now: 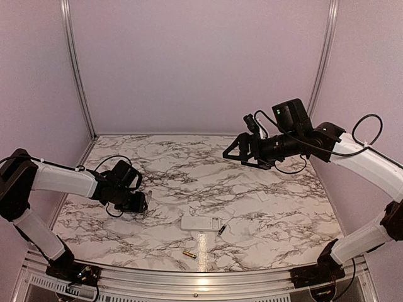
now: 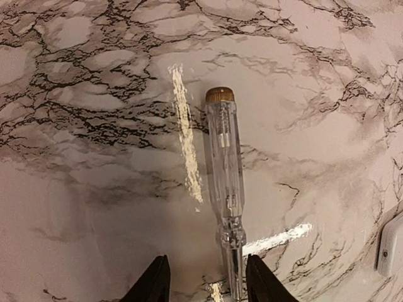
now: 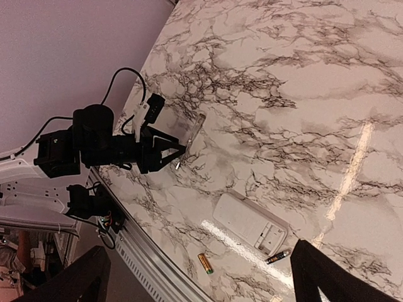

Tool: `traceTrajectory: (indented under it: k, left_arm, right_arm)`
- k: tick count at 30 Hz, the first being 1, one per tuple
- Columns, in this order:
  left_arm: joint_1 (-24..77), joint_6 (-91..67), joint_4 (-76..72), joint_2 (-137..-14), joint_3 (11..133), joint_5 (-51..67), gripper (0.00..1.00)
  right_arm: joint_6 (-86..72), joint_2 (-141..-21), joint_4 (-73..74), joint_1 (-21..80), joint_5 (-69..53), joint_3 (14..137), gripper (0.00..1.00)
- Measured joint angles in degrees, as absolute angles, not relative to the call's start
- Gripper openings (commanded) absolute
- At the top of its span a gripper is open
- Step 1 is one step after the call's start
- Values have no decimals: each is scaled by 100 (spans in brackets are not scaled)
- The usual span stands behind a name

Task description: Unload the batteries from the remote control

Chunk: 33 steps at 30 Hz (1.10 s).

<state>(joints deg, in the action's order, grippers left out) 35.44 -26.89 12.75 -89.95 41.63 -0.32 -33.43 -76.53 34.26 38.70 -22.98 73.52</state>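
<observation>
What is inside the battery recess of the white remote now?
The recess of the slim white plastic remote looks empty. The golden-orange battery and dark battery lie outside it. Its shadowed corners are unclear.

Bright, sharp – glare streaks, soft shadows

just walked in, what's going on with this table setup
Both batteries are already out: the golden battery and the dark battery lie on the marble table beside the remote control, whose recess looks empty. The left gripper sits low and open, the thin end of a clear-handled tool between its fingers. The right gripper is raised, open and empty.
</observation>
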Motion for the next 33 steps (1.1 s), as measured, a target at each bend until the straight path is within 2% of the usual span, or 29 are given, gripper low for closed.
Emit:
traceTrajectory:
  k: [5, 8, 21, 33]
  left_arm:
    - [3544, -2694, 1249, -8997, 4185, -27, 67]
    - [3546, -2694, 1256, -8995, 4215, -49, 98]
    - [3544, -2504, 1686, -8250, 4464, -499, 99]
    - [3063, -1293, 1787, -7323, 5168, -1525, 99]
  right_arm:
    - [-3341, -7653, 3437, 3870, -2281, 7323, 98]
    - [-3339, -7653, 3437, 3870, -2276, 7321, 98]
    - [-3140, -7653, 3444, 3870, -2078, 7323, 98]
    - [-2626, -7439, 3415, 3868, -1293, 7345, 99]
